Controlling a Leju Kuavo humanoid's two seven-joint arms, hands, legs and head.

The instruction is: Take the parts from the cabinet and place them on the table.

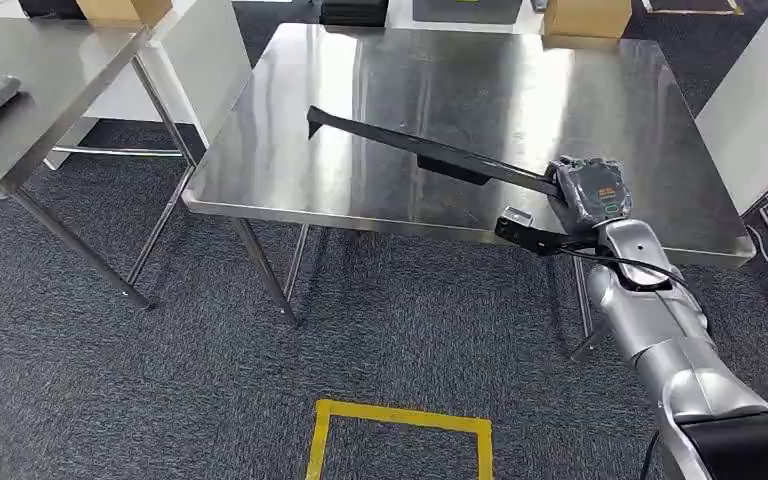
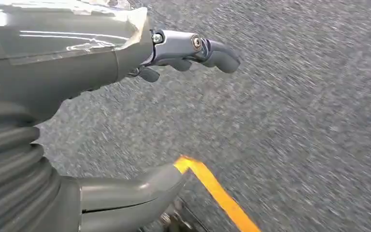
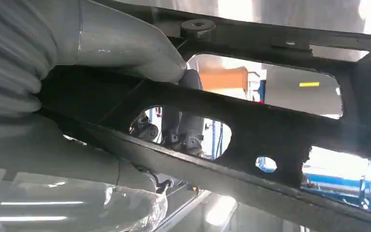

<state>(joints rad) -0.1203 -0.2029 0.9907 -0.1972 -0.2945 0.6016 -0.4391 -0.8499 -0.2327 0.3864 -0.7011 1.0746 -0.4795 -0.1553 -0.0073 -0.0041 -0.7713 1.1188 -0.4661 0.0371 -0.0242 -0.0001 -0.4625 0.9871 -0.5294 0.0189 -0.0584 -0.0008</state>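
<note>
- The right hand grips one end of a long black part, which reaches out over the steel table toward its far left.
- In the right wrist view the thumb presses onto the part's frame and darker fingers wrap behind it, seen through a cutout.
- From the head view I cannot tell whether the part's free end touches the tabletop or hangs just above it; a dark reflection lies under it.
- The left hand hangs over grey carpet near yellow floor tape, fingers loosely curled and holding nothing.
- Step, as I judge it: lowering and setting the part down; release is not yet done.
- Risk: the hold is at one end only, so the long overhang can lever the part and twist it in the grasp.
- Risk: the hand sits near the table's front edge; letting go here could leave the held end overhanging, and the part might tip onto the carpet.
- Risk: the steel looks slick, so a part dropped at a tilt may slide.
- Risk: a cable runs along the wrist and could snag the edge on the way down.
</note>
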